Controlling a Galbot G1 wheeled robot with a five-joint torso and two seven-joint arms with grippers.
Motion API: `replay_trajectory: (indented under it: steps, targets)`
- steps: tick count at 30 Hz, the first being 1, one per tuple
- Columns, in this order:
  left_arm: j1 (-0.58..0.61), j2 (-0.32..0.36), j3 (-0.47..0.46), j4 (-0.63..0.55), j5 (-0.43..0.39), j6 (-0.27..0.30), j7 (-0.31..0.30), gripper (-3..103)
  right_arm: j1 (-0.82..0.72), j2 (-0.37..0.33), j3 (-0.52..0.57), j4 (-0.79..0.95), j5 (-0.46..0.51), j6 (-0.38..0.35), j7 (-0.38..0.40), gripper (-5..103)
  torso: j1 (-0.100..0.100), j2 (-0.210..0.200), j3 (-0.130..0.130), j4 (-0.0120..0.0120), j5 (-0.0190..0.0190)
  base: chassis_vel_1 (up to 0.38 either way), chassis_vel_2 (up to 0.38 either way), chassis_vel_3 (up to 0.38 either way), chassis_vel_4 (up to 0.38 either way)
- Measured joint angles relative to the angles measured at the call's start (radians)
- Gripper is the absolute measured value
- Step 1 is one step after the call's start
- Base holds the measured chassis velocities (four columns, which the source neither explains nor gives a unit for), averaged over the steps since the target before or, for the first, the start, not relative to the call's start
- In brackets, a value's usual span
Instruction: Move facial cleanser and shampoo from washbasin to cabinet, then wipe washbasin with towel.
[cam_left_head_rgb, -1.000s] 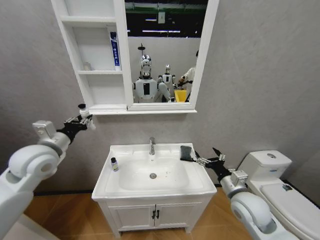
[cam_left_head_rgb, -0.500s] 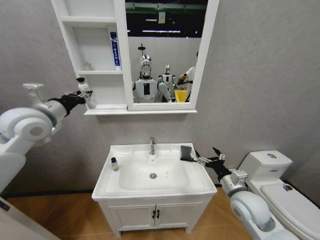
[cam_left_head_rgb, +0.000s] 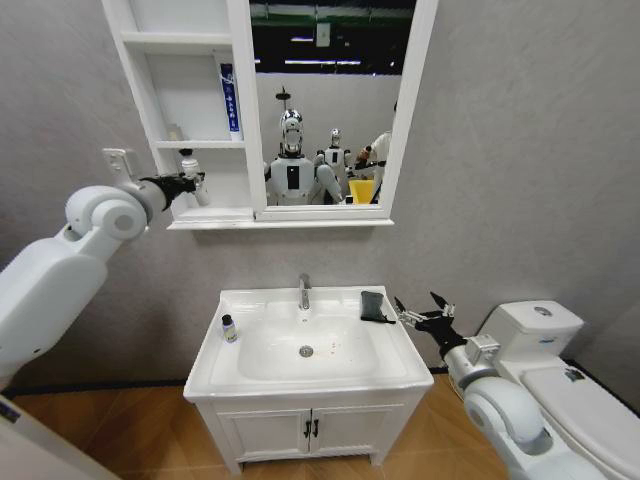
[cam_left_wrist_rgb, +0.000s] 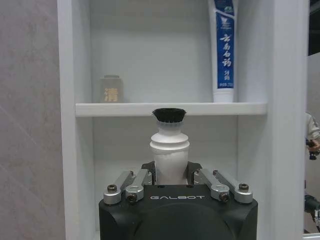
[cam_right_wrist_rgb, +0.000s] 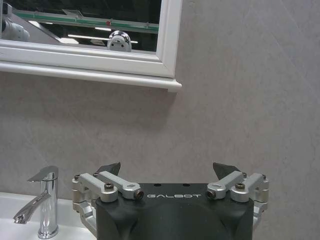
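While the left gripper (cam_left_wrist_rgb: 170, 181) fingers clamp a white bottle (cam_left_wrist_rgb: 170, 150), hiding its lower body, right gripper (cam_left_head_rgb: 420, 315) fingers gape.

Glossy white ceramic on the washbasin (cam_left_head_rgb: 398, 362), with a polished chrome tap (cam_left_head_rgb: 304, 291) mirroring the light; matt, soft-looking dark cloth for the towel (cam_left_head_rgb: 372, 306) on the rim. Smooth white painted finish, faintly satin, on the cabinet (cam_left_head_rgb: 140, 110), beside a reflective glass mirror panel (cam_left_head_rgb: 330, 90). Smooth white plastic on the bottle (cam_left_wrist_rgb: 170, 155), topped with black bristles, clamped in the left gripper (cam_left_wrist_rgb: 171, 176). Matt black housing and bare brushed metal links on that gripper and on the wide-spread right gripper (cam_right_wrist_rgb: 170, 172). Glossy printed plastic on the blue-and-white tube (cam_left_wrist_rgb: 223, 50). Grey wall (cam_left_head_rgb: 520, 150) matt, faintly mottled like stone. Warm wood-grain floor (cam_left_head_rgb: 130, 425) with a low sheen
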Motion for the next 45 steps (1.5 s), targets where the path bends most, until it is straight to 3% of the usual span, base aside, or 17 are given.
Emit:
replay_trajectory:
  steps: [9,14,22,45]
  targets:
    - [-0.051,-0.061,0.003,0.154,0.059,0.055,0.071,31,-0.004,0.008,0.007,-0.010,-0.001,0.006,0.000,100,0.000,0.000,0.000,0.0004,-0.0003,0.000,0.000,0.000,0.000]
    - [-0.099,-0.117,0.018,0.273,0.138,0.073,0.154,31,-0.003,0.010,0.007,-0.023,-0.003,0.011,-0.001,100,0.000,0.000,0.000,0.0001,-0.0001,0.000,0.000,0.000,0.000]
    - [-0.106,-0.161,0.029,0.333,0.205,0.078,0.200,31,-0.011,0.015,0.014,-0.031,-0.004,0.019,-0.001,100,0.000,0.000,0.000,0.0001,-0.0001,0.000,0.000,0.000,0.000]
    - [-0.110,-0.202,0.040,0.440,0.268,0.032,0.233,31,-0.004,0.002,0.004,-0.061,-0.023,0.034,-0.012,100,0.000,0.000,0.000,0.0000,-0.0001,0.000,0.000,0.000,0.000]
